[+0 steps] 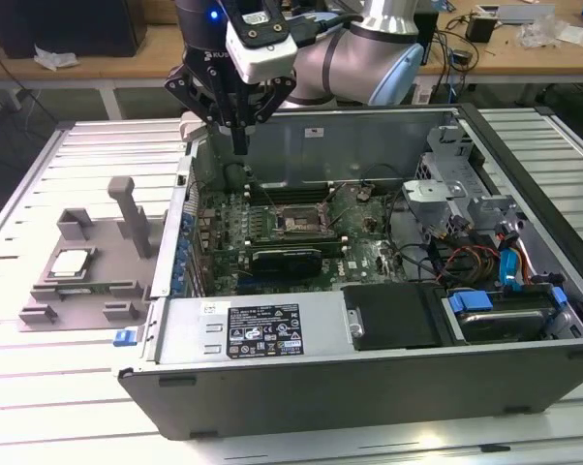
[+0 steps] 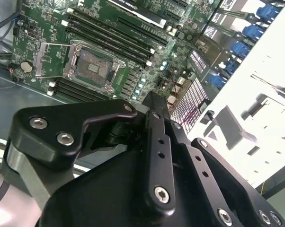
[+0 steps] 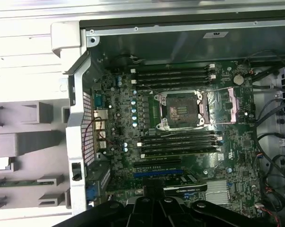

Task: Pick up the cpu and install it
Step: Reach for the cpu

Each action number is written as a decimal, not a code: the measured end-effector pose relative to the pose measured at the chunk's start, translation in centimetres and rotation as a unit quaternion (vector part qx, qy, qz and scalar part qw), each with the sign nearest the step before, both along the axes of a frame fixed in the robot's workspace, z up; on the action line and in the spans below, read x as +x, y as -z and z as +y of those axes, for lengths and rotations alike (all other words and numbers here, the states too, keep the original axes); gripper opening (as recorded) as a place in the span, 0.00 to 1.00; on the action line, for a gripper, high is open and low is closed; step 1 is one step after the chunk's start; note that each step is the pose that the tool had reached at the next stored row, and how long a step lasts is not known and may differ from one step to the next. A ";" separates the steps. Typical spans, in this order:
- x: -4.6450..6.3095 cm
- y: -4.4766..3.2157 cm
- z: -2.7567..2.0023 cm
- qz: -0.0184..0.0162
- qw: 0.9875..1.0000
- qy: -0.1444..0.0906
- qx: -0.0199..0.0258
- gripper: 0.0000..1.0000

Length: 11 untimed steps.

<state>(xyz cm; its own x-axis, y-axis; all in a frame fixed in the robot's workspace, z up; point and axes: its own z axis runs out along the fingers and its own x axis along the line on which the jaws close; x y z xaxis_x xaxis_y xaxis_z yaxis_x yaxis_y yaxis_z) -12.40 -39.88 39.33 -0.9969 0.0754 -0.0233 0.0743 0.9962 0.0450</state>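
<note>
Gripper [image 1: 241, 147] hung above the rear corner of the open computer case [image 1: 369, 387], on the exterior view's left side of it, fingers pointing straight down. They were pressed together into one narrow tip with nothing between them; the second wrist view showed the same, the black fingers [image 2: 157, 142] meeting in a single bar over the board. Beneath the tip lay the edge of the green motherboard [image 1: 359, 237], close to the case's perforated rear wall [image 3: 88, 123].

The cpu [image 1: 71, 262] was well apart from the gripper, outside the case. It lay flat, pale silver top up, in a recess of the grey plastic tray [image 1: 88, 291]. That tray sat on the slatted metal table [image 1: 40, 407] just beside the case's left wall in the exterior view, its upright post [image 1: 127, 208] standing behind the chip.

Inside the case the socket [image 3: 180, 109] lay open near the middle of the motherboard — its metal load plate [image 3: 230, 101] swung back to one side and the dark square of contacts bare. Rows of black memory slots [image 3: 173, 75] ran along both sides of it. In the second wrist view the socket [image 2: 93, 66] sat beyond the fingertips.
</note>
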 end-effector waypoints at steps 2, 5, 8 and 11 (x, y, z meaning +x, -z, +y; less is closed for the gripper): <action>-0.3 0.00 0.00 0.000 1.000 0.000 0.000 0.11; -0.9 0.00 0.01 0.000 1.000 0.000 0.000 0.11; -1.6 0.00 0.03 0.000 1.000 0.000 0.000 0.11; -2.1 0.00 0.04 0.000 1.000 0.000 0.000 0.11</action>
